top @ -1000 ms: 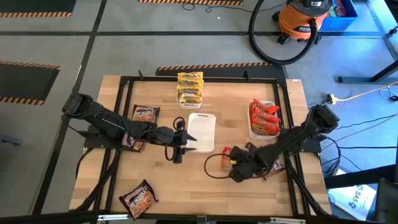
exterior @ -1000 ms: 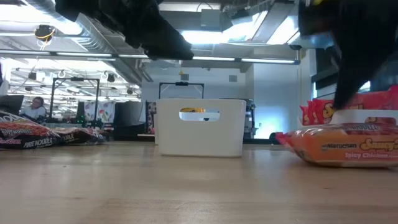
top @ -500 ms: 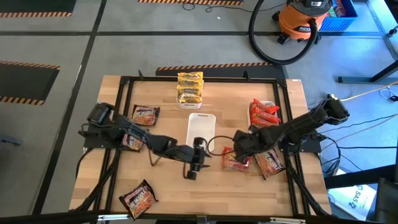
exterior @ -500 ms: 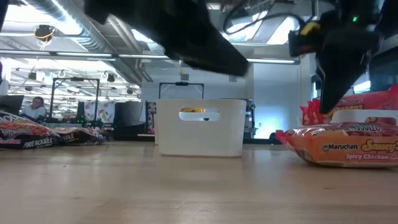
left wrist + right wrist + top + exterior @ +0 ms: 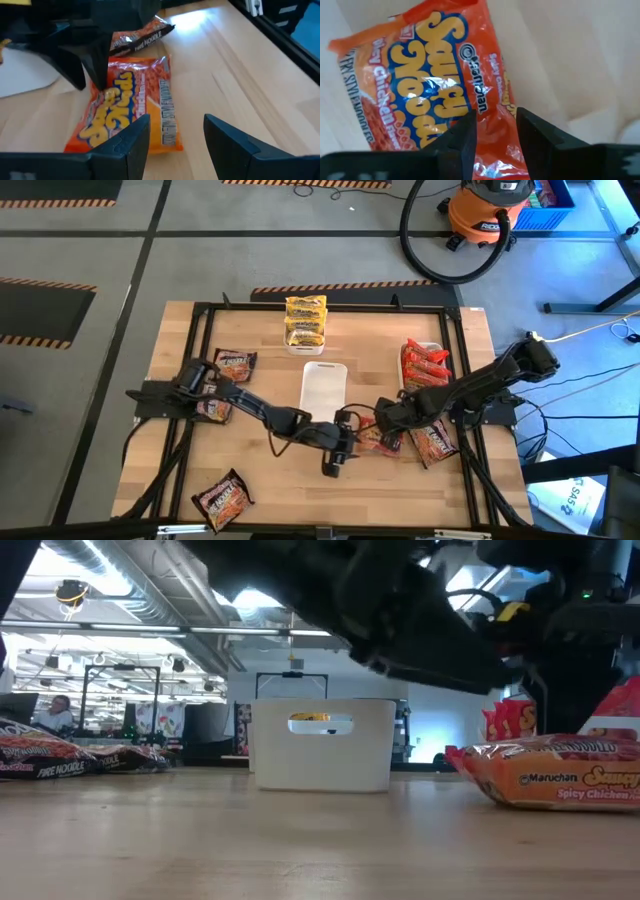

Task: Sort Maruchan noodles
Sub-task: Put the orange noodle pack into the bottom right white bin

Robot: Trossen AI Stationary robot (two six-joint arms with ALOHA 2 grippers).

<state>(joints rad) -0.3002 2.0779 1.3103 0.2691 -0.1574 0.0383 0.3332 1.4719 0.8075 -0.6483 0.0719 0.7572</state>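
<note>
Overhead, a pale wooden table (image 5: 260, 480) stands on grey concrete; an orange shop vacuum (image 5: 490, 210) sits beyond. At table level, a glossy, crinkly orange noodle packet (image 5: 545, 780) lies flat beside a smooth white tray (image 5: 322, 745). The left gripper (image 5: 172, 132) hovers spread near the packet. The right gripper (image 5: 495, 132), fingers parted, hangs just above it.

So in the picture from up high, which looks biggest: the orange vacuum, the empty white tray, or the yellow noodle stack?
1. Orange vacuum
2. Empty white tray
3. Yellow noodle stack

The vacuum stands on the floor, farther from the camera, so it is probably bigger still.
</note>
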